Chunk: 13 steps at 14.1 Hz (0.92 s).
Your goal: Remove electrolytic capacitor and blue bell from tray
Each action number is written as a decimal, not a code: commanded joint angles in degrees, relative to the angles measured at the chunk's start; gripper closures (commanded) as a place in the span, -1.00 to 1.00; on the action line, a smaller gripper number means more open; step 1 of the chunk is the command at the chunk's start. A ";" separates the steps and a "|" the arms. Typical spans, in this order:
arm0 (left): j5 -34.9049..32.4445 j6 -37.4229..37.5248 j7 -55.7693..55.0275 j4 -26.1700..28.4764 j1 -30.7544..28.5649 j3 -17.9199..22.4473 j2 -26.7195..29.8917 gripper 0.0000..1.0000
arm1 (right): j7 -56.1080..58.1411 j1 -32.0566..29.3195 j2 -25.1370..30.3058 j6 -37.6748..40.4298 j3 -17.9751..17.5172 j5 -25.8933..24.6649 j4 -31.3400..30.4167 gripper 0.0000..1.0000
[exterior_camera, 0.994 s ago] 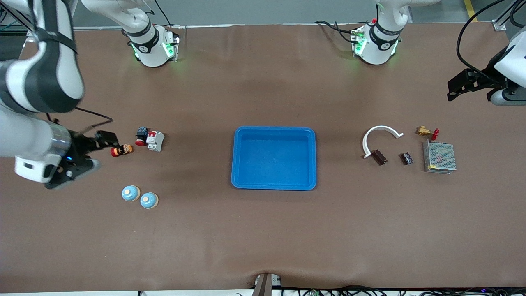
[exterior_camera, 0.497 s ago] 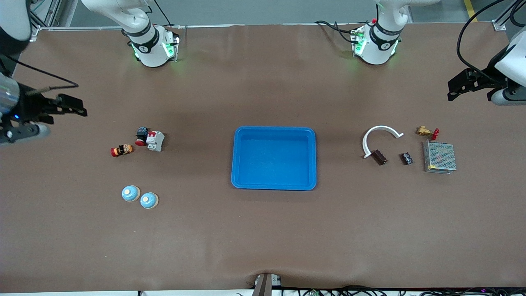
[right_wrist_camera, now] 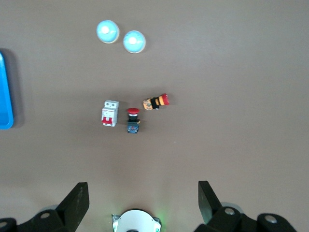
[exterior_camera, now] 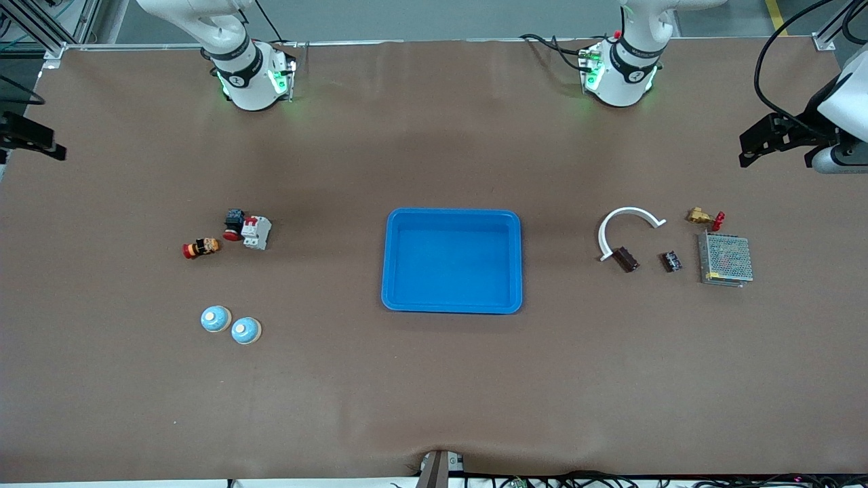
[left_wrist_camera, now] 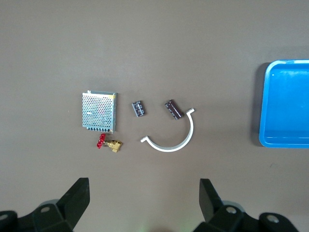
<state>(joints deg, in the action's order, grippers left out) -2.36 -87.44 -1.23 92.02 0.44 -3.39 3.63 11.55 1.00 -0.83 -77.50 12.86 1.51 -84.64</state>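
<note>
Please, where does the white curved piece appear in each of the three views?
Front view: white curved piece toward the left arm's end of the table, touching a dark capacitor.
Left wrist view: in it.
Right wrist view: not in it.
Shared landmark: blue tray.

Two white arm bases [exterior_camera: 247, 74] [exterior_camera: 620, 71] stand at the upper edge of the frame, each with a black ring, a small round marking and green lights. Black cables lie beside the upper right base. At the right edge, a white link carries a black gripper [exterior_camera: 770, 139] and looping black cable.
</note>
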 commanded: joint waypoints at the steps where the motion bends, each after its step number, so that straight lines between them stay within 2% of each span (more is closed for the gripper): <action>1: 0.95 -0.01 -0.09 -1.31 0.09 -0.13 -0.29 -1.00 | -0.48 -0.92 0.22 0.77 -1.17 0.52 0.71 -1.00; 6: 1.13 0.17 -0.18 -2.46 0.00 -0.22 -1.35 -1.00 | -1.09 1.36 -0.48 -0.89 -1.52 0.43 0.71 -1.00; 8: 1.13 0.17 -2.53 -2.46 0.09 -0.30 -1.35 -1.00 | -1.09 0.50 -0.57 -1.07 -1.87 0.86 0.71 -1.00; 11: 0.69 0.17 -2.81 -2.46 0.09 -0.83 -1.52 -1.00 | -1.09 -3.90 -0.57 -1.24 -7.58 0.78 0.80 -1.00; 13: 0.51 0.17 -2.90 -2.89 0.18 -1.01 -1.70 -1.00 | -1.18 -3.29 -0.75 -1.95 -7.59 0.87 0.71 -1.00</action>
<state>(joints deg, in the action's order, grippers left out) -2.36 -87.59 -3.41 91.20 0.49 -4.10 3.07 11.18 -0.87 -1.19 -79.11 7.03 1.71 -84.57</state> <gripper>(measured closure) 0.000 0.000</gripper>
